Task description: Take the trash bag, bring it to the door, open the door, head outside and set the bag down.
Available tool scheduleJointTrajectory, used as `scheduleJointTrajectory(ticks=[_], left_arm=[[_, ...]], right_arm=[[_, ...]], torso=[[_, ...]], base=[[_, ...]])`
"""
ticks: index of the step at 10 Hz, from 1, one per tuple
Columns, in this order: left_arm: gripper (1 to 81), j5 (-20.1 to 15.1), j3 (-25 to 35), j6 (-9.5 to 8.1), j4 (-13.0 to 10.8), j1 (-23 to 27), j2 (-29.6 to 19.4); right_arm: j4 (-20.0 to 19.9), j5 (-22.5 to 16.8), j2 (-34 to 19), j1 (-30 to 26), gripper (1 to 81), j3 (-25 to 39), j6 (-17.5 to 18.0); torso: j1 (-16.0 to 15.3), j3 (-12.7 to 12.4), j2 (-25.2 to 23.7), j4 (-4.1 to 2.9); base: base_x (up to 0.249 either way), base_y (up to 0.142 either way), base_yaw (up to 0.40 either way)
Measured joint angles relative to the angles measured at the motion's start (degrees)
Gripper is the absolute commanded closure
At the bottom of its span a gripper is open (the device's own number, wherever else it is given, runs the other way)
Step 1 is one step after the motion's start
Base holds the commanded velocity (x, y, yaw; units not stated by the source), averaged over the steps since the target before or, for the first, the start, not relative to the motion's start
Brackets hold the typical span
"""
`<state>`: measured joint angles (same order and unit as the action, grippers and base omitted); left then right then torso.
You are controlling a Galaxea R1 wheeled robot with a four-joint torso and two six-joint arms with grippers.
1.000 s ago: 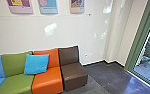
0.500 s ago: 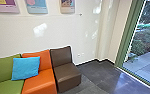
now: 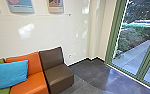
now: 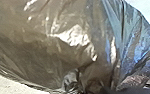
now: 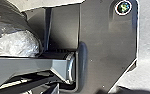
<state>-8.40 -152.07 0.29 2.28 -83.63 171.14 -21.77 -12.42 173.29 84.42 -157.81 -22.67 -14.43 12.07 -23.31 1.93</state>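
Carry step, I judge. Trash bag (image 4: 53,45) is close at my left wrist; can't tell if either hand is pinching. Next: square up to the green-framed glass door (image 3: 134,47).

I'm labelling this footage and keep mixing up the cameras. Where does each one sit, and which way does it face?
Head: high on the robot, looking forward and down at the brown seat, blue cushion and green-framed glass.
Left wrist: on the left arm, facing the trash bag close up; any robot part there is unclear.
Right wrist: on the right arm, facing the robot's dark plate and jointed bar.
Shared: both wrist views seem to show the bag.
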Motion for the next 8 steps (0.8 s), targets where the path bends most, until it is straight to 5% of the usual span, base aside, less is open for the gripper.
scheduleJointTrajectory(ticks=[8], left_arm=[[81.1, 0.0, 0.0, 0.00, 0.0, 0.0, 0.1]], right_arm=[[0.0, 0.0, 0.0, 0.0, 1.0, 0.0, 0.0]], torso=[[0.0, 0.0, 0.0, 0.00]], base=[[0.000, 0.000, -0.259]])
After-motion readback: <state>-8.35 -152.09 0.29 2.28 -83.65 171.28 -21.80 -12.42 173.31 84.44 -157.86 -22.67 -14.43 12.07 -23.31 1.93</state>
